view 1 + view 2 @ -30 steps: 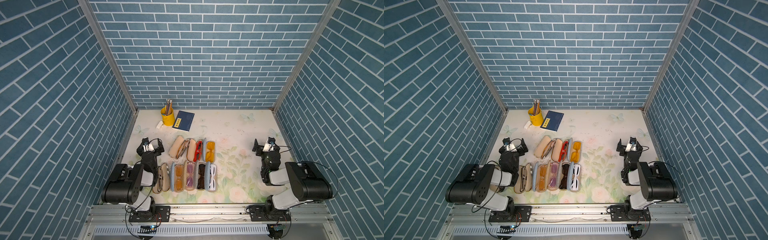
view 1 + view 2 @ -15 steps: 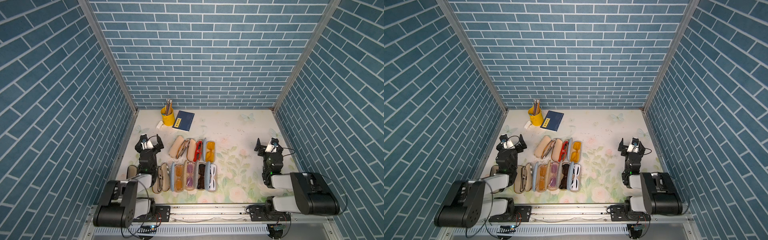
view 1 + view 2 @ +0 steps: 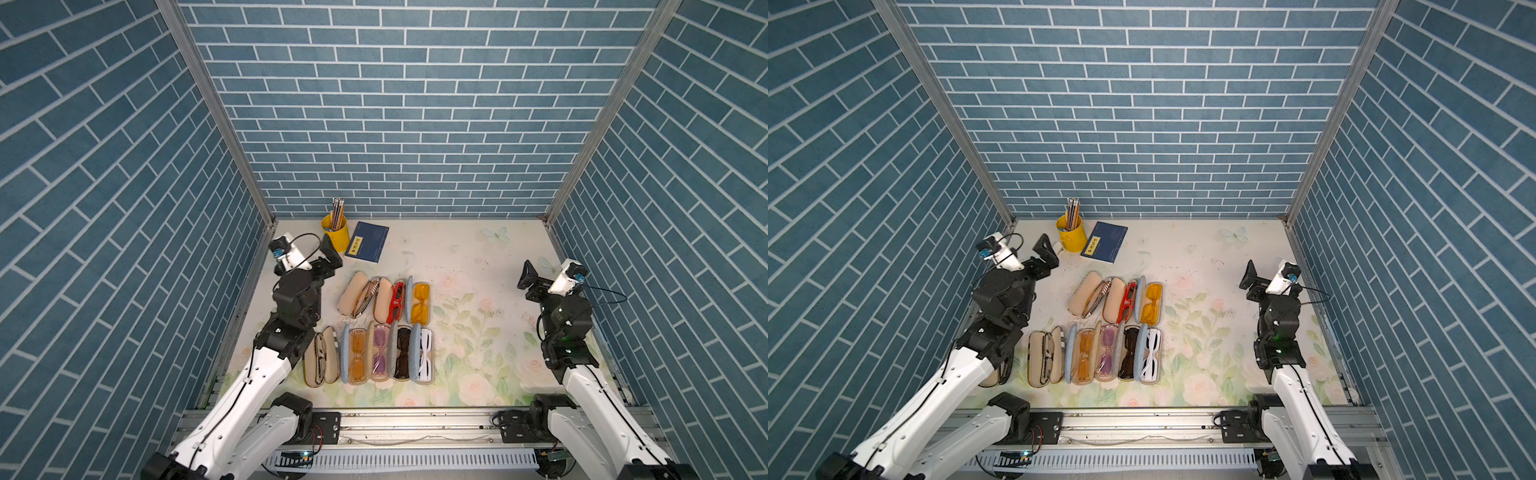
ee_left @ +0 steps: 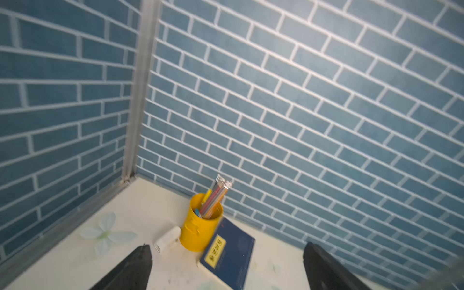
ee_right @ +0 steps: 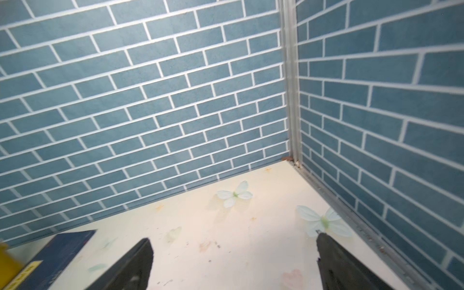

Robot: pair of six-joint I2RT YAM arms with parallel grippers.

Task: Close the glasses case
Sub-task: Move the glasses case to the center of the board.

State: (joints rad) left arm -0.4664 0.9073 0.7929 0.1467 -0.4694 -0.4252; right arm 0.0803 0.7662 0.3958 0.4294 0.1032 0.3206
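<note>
eight glasses cases (image 3: 380,353) lie with lids raised in two rows on the left half of the counter (image 3: 478,332). five sit side by side near the front edge and three just behind them, each with a pair of glasses inside. in a top view a further case (image 3: 994,379) shows partly under the left arm by the left edge. the left claw (image 4: 227,247) hangs near the back left corner, jaws spread wide with nothing between them, apart from every case. the right claw (image 5: 234,238) hangs by the right edge, likewise wide and empty, well apart from the cases. a yellow pencil cup (image 3: 334,235) and a blue notebook (image 3: 368,247) sit just beside each other at the back edge.
</note>
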